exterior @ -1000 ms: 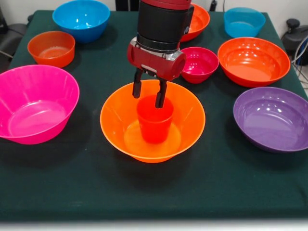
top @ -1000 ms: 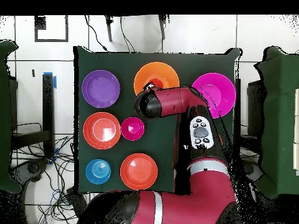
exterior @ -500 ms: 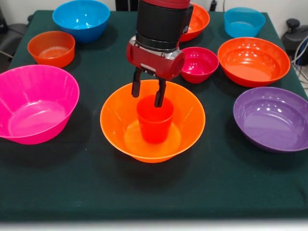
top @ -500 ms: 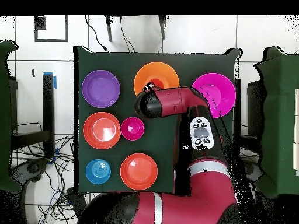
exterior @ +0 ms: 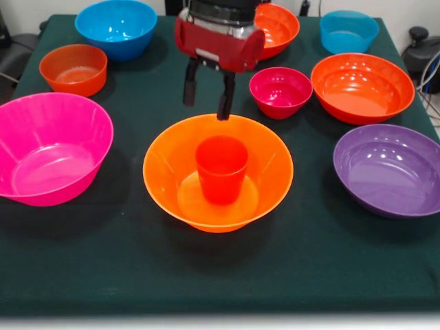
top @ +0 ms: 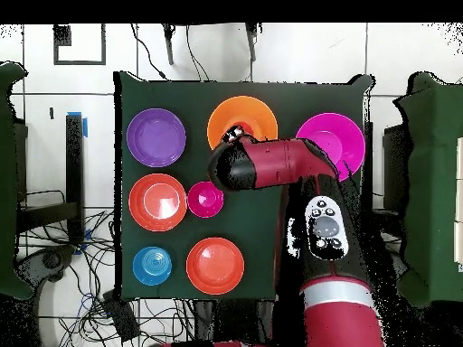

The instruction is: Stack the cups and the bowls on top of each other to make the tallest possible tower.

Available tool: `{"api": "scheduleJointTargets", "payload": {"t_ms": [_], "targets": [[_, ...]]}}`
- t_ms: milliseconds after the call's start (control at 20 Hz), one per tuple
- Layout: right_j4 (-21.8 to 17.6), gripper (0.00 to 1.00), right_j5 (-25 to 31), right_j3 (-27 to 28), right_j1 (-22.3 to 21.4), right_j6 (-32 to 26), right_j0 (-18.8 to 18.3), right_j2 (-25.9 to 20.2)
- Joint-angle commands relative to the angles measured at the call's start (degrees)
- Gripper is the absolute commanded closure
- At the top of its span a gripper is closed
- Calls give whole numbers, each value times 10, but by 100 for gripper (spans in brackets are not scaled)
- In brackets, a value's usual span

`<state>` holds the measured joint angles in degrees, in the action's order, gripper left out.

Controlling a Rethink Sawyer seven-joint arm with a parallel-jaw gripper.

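While the gripper (exterior: 204,100) hangs above the far rim of the yellow-orange bowl (exterior: 265,172), its jaws stand apart and hold nothing. Just below them the cup (exterior: 221,168) stands upright in the middle of that bowl, clear of the fingertips (exterior: 223,113). That bowl sits at the centre of the counter (exterior: 103,261). From it, in the front view, the big pink bowl (exterior: 51,148) lies at 9 o'clock and the purple bowl (exterior: 388,168) at 3 o'clock. The small magenta bowl (exterior: 280,91) is at 1 o'clock, with a large orange-red bowl (exterior: 362,87) further out at 2 o'clock. Toward 10 and 11 o'clock sit the small orange bowl (exterior: 73,69) and a blue bowl (exterior: 115,27). From overhead, the arm (top: 280,163) covers part of the yellow-orange bowl.
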<state>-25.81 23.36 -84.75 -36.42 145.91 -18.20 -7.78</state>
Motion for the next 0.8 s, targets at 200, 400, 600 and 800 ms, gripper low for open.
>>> {"api": "scheduleJointTargets", "payload": {"t_ms": [200,400,600,800], "targets": [[10,0,69,-126,-93,-96,-28,-60],[-1,0,21,-201,-111,-63,-28,-48],[-28,0,-33,-267,-137,-36,-20,-28],[-39,0,-53,-319,-169,-39,-22,-26]]}}
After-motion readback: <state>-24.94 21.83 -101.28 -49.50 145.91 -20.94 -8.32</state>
